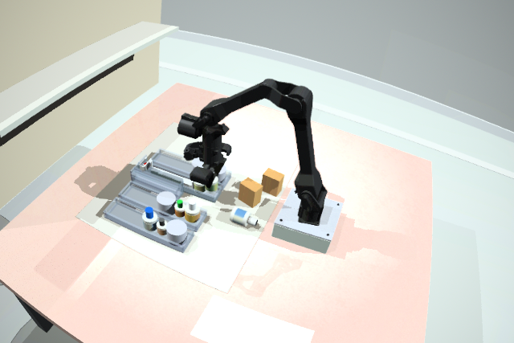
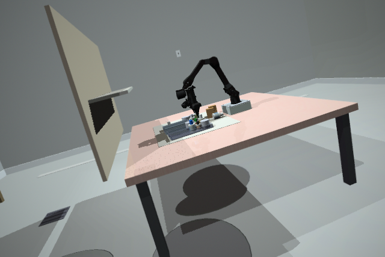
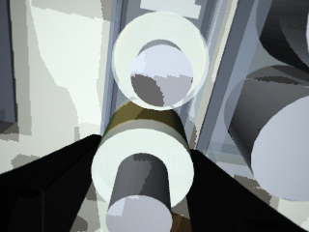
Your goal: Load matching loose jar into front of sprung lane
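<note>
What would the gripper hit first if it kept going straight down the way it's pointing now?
The gripper, shut on the olive-banded jar, points down into the lane. That jar would probably meet the lane floor first; the matching jar stands just beyond it. Depth is unclear.

In the top view, two wooden blocks (image 1: 250,191) (image 1: 272,181) stand near each other just right of the gripper (image 1: 205,179). A white-and-blue bottle (image 1: 242,216) lies on its side below them, farther from the gripper. Below and left of the gripper, the two neighbouring lanes hold a blue-capped jar (image 1: 149,218), a green-capped jar (image 1: 179,208), a white-capped amber jar (image 1: 192,211) and two grey cylinders (image 1: 165,200) (image 1: 177,230). A beige panel (image 1: 62,7) with a pale shelf (image 1: 83,69) stands well apart, up and left of the gripper.
</note>
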### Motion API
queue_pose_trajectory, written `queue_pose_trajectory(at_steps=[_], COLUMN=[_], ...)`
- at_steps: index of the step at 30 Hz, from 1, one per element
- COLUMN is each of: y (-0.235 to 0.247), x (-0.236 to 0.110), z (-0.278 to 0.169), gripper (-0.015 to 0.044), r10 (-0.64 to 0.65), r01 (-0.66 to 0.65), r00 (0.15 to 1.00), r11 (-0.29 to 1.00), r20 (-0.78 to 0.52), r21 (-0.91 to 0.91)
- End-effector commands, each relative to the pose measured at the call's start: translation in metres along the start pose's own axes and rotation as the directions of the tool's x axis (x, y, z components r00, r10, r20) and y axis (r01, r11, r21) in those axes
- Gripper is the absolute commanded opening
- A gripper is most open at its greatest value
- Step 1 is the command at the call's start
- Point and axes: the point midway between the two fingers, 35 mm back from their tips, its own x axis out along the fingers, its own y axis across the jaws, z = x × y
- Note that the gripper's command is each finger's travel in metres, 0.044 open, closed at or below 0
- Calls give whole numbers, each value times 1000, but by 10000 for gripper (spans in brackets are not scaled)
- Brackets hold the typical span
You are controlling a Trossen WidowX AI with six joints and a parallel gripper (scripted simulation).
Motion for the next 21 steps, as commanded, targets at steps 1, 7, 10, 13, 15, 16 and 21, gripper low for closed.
queue_pose_trajectory(at_steps=[1, 7, 10, 13, 15, 16, 21], y=[0, 0, 0, 0, 0, 0, 0], x=[-3, -3, -3, -3, -3, -3, -3], z=[8, 9, 10, 10, 10, 10, 11], gripper=[0, 0, 0, 0, 0, 0, 0], r10=[0, 0, 0, 0, 0, 0, 0], r01=[0, 0, 0, 0, 0, 0, 0], r00=[1000, 1000, 1000, 1000, 1000, 1000, 1000], r11=[1000, 1000, 1000, 1000, 1000, 1000, 1000], r20=[30, 30, 30, 30, 30, 30, 31], r21=[4, 4, 4, 4, 4, 4, 4])
